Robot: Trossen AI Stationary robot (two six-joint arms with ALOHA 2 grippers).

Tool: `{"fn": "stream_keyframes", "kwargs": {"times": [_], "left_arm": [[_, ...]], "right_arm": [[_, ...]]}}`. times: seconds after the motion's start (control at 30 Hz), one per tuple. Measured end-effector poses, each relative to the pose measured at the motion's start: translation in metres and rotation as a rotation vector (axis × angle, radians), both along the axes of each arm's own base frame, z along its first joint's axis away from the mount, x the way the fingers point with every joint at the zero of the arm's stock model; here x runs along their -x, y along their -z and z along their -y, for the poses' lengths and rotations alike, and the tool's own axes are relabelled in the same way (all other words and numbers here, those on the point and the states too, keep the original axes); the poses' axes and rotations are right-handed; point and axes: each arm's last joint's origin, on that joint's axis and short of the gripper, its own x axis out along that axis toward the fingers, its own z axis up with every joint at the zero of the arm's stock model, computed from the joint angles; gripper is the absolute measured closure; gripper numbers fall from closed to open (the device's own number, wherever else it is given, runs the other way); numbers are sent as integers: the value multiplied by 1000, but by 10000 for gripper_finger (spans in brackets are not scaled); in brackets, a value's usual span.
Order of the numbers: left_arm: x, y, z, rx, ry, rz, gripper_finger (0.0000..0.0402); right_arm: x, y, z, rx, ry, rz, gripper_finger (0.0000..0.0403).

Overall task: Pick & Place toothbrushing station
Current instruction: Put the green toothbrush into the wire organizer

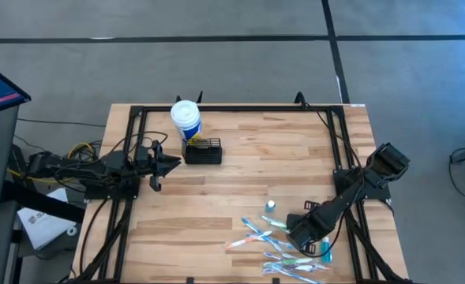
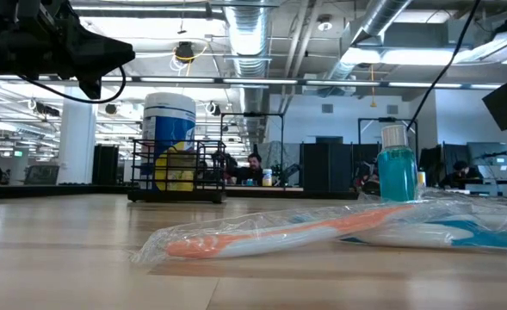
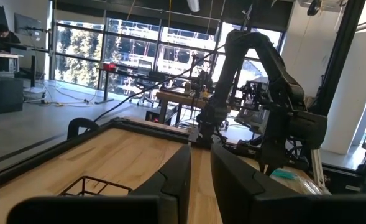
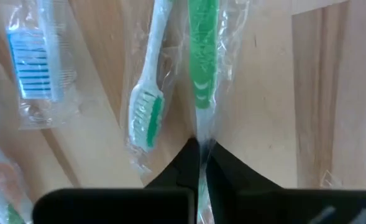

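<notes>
Now clamped: right gripper [image 4: 201, 152] on plastic-wrapped green toothbrush [image 4: 202, 68], well apart from black slotted wire caddy [image 1: 203, 151].
Likely slipping by thin wrap alone; left gripper [image 3: 199, 180] slightly apart beside caddy.

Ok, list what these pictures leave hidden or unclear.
- Caddy compartments: high view too small; low view sees only the side, yellow tub label behind.
- Right gripper, shut on the green toothbrush: brush's near end hidden by fingers.
- Left gripper: finger bases cut off by the left wrist view's edge.
</notes>
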Motion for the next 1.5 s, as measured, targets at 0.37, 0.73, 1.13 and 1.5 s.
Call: {"fn": "stream_keyframes", "kwargs": {"times": [0.37,0.73,1.13,1.5], "left_arm": [[0,0,0,0,0,0,344],[0,0,0,3,0,1,344],[0,0,0,73,11,13,344],[0,-1,0,163,25,37,344]], "right_arm": [[-1,0,4,9,14,-16,400],[-2,-31,8,192,-11,-139,402],[-23,-71,11,251,-58,-84,403],[-28,-127,14,402,-102,-68,403]]}}
